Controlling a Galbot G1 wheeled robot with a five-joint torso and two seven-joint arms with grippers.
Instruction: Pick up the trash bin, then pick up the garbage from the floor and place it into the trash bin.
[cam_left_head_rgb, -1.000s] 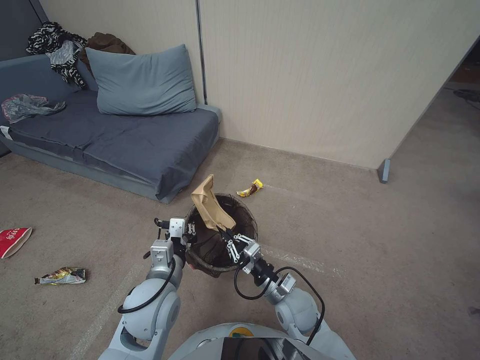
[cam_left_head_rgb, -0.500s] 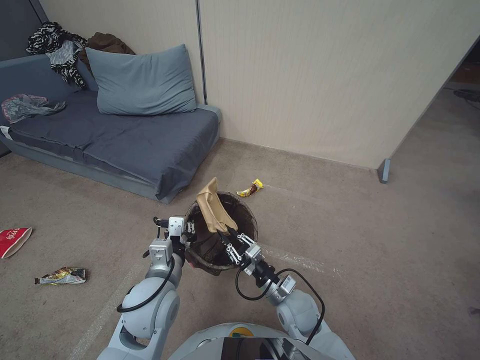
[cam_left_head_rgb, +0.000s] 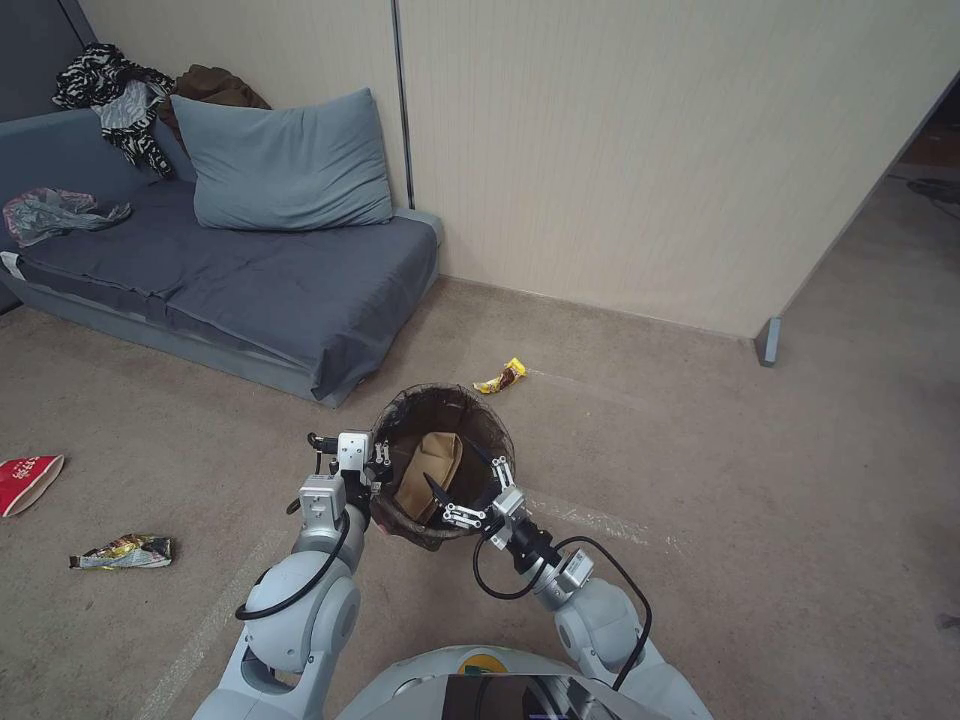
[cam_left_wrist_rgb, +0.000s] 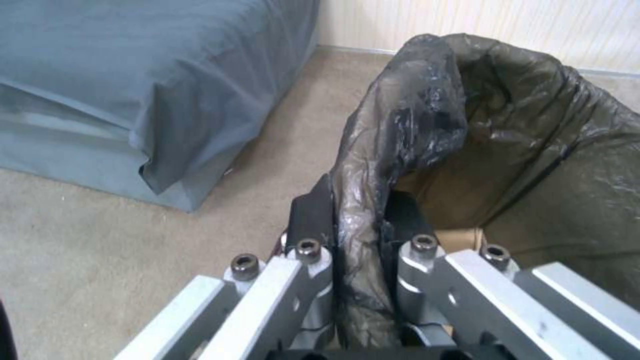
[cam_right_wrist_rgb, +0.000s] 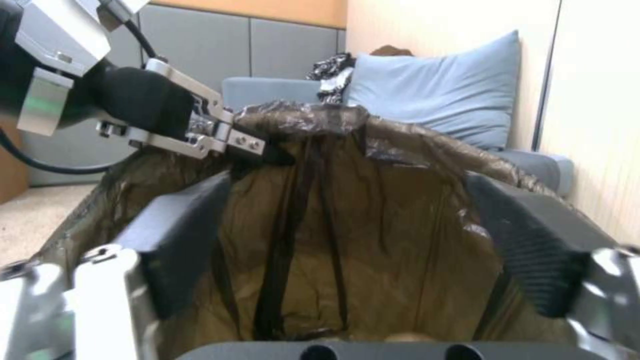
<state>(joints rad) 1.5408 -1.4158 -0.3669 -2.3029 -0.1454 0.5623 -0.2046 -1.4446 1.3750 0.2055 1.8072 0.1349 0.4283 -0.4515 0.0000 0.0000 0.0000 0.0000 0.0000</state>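
The left hand (cam_left_head_rgb: 377, 470) is clamped on the lined rim of the trash bin (cam_left_head_rgb: 490, 425), holding it above the floor. The right hand (cam_left_head_rgb: 466, 487) hovers spread wide over the bin's mouth, gripping nothing. The tan paper tray (cam_left_head_rgb: 428, 473) lies inside, just below its fingers.

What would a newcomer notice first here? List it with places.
The trash bin held up before the robot, the left gripper clamped on its bagged rim. The tan paper tray lying inside it, the right gripper open just above. A yellow wrapper on the carpet beyond the bin.
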